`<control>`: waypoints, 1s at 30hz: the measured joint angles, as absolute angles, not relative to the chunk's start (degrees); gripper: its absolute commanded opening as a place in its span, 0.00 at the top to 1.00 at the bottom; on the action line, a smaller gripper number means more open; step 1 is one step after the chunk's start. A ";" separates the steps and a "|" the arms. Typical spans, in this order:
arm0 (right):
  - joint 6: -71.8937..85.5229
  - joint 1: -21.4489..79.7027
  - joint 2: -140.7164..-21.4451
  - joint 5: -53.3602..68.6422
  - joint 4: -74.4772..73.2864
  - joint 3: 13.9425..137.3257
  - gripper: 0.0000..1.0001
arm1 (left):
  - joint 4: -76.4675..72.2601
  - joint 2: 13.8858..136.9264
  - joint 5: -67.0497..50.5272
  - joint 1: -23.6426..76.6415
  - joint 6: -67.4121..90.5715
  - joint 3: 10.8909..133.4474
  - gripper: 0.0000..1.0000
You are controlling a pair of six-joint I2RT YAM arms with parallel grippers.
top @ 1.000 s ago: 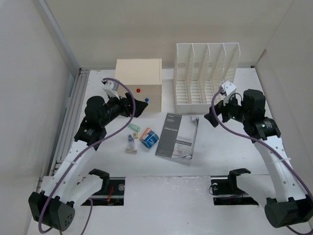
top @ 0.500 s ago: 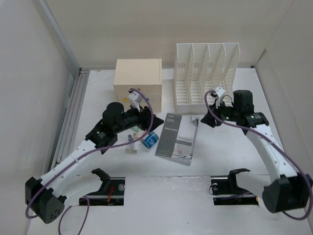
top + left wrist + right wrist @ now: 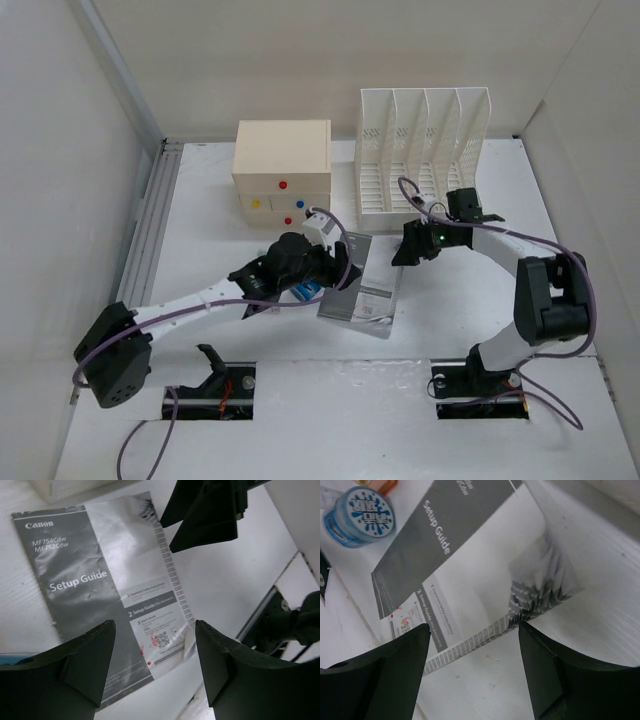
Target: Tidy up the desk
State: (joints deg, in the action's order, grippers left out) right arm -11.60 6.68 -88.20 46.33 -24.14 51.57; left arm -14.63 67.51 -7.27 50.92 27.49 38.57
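grey setup guide booklet lies flat on the white counter, which fills the middle of the overhead frame. left claw hovers over the booklet's left side, right claw over its upper right corner, both parted and empty.

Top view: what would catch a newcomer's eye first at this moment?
A grey Setup Guide booklet lies flat in the middle of the desk. Both arms reach in over it: the left end effector is open at the booklet's left edge and the right end effector is open at its far right corner. At the back stand a cream drawer box with coloured knobs and, to its right, a white file rack.
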 measured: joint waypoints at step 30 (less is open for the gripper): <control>-5.69 3.68 -95.53 47.86 -14.02 47.77 0.14 | -34.44 94.37 -2.24 51.09 23.00 37.12 0.29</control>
State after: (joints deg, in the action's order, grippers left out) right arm -5.69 3.68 -95.53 47.86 -14.02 47.77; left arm -34.44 94.37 -2.24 51.09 23.00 37.12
